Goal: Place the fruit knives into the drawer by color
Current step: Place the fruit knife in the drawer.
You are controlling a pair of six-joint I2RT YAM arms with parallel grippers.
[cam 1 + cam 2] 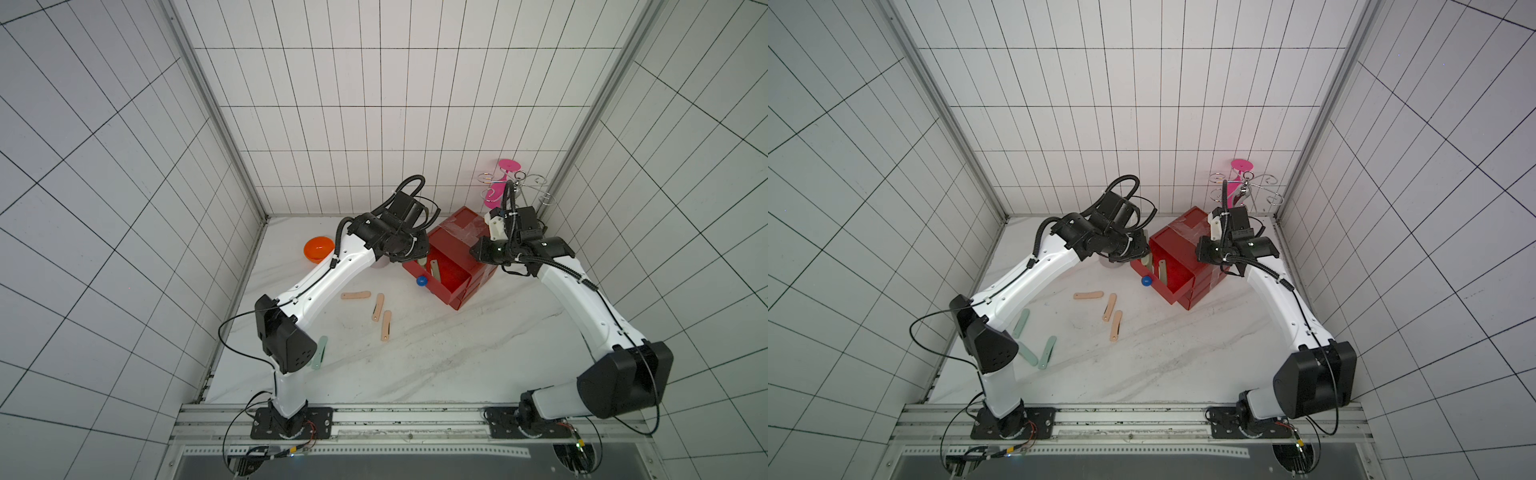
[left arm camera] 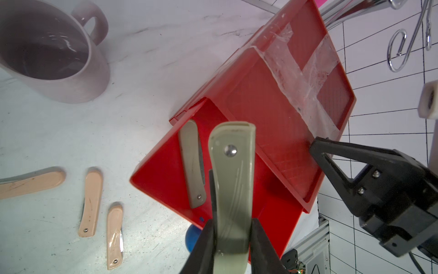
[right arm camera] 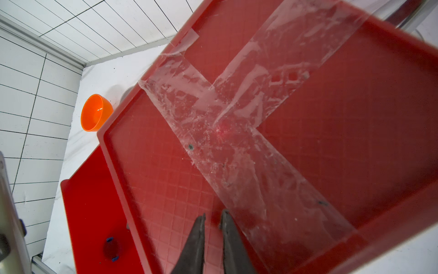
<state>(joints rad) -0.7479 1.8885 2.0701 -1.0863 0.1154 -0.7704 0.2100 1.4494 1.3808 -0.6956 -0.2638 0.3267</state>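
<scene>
Here the olive-grey knife (image 2: 231, 187) sits clamped between the left jaws.

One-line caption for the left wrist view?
Left gripper holds an olive-grey knife over the open red drawer, one olive-grey knife inside.

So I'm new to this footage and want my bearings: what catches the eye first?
The red drawer chest at the back of the table, its top drawer pulled open with an olive-grey knife inside. The left gripper holds a second olive-grey knife above that drawer, and the right gripper rests on the taped top. Three peach-pink knives lie on the table in front.
</scene>
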